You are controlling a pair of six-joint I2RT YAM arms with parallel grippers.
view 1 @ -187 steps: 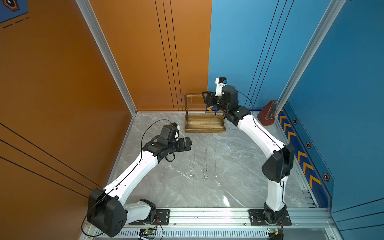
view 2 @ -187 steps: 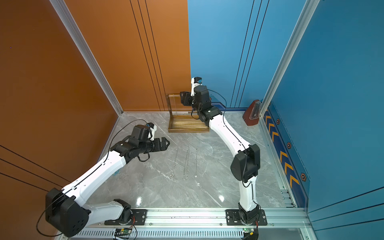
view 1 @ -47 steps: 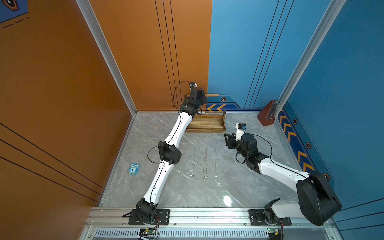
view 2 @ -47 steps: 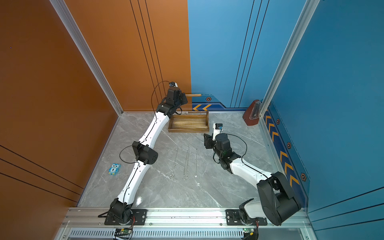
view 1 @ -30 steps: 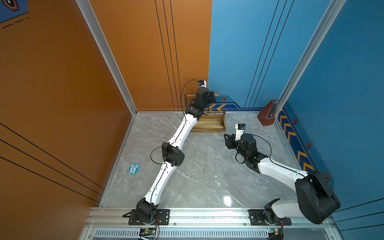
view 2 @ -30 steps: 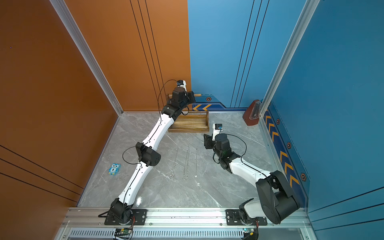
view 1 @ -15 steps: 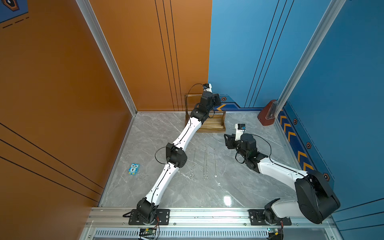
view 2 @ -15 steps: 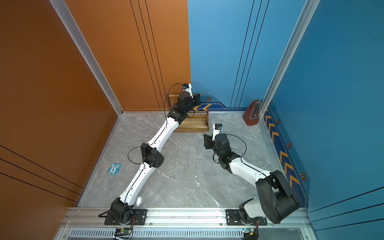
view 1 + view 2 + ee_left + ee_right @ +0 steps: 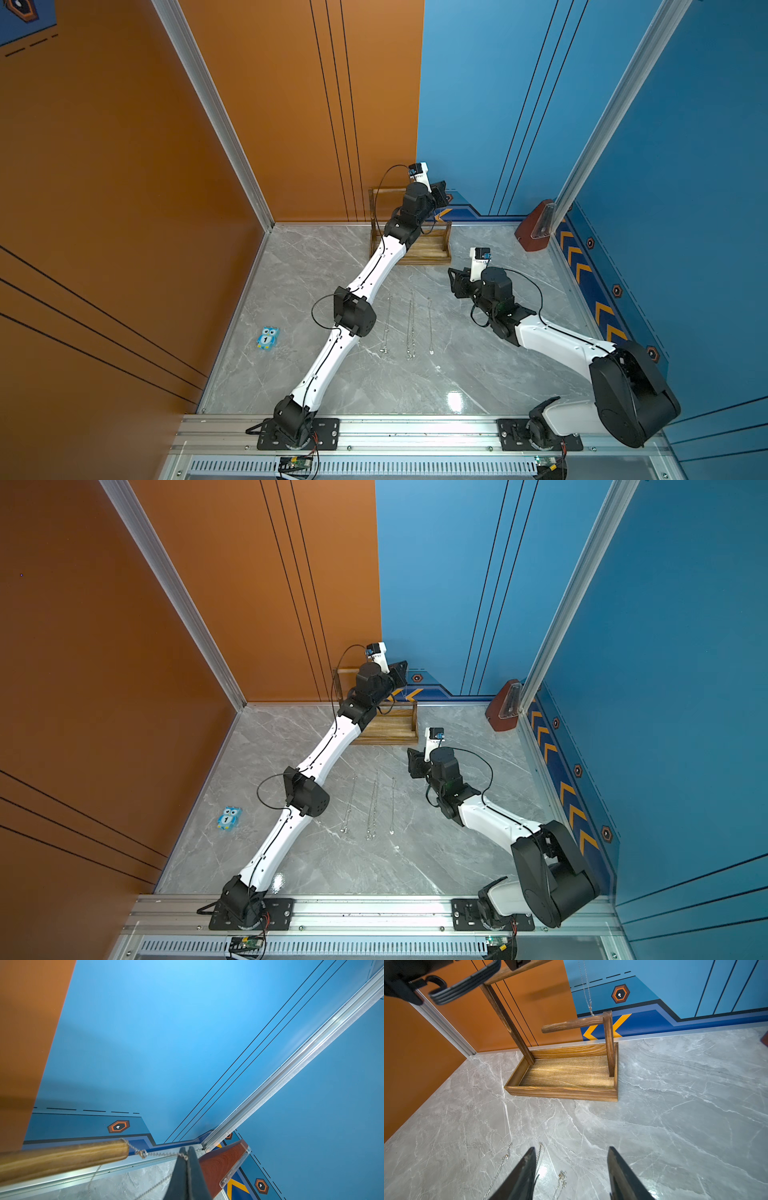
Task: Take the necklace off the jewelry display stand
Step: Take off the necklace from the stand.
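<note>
The jewelry display stand [image 9: 428,254] [image 9: 392,731] is a brown wooden tray with two posts, standing at the back wall. In the left wrist view my left gripper [image 9: 186,1150] is shut on the thin silver necklace [image 9: 158,1154]. The chain is drawn taut from the very end of the long crossbar [image 9: 83,1156], where it lies over the tip. In both top views the left gripper [image 9: 441,194] [image 9: 401,671] is high at the crossbar's right end. My right gripper [image 9: 572,1149] [image 9: 455,281] hangs open over the floor, holding nothing. The right wrist view shows the necklace [image 9: 588,997] dangling above the short bar [image 9: 571,1023].
Three chains [image 9: 409,324] [image 9: 372,808] lie side by side on the grey marble floor in front of the stand, near the right gripper. An owl sticker [image 9: 267,337] is at the left. A reddish-brown wedge [image 9: 534,226] sits in the back right corner. Walls close in behind.
My left gripper has slid rightwards along the long crossbar to its end, drawing the necklace with it. The right arm has moved down and away from the stand.
</note>
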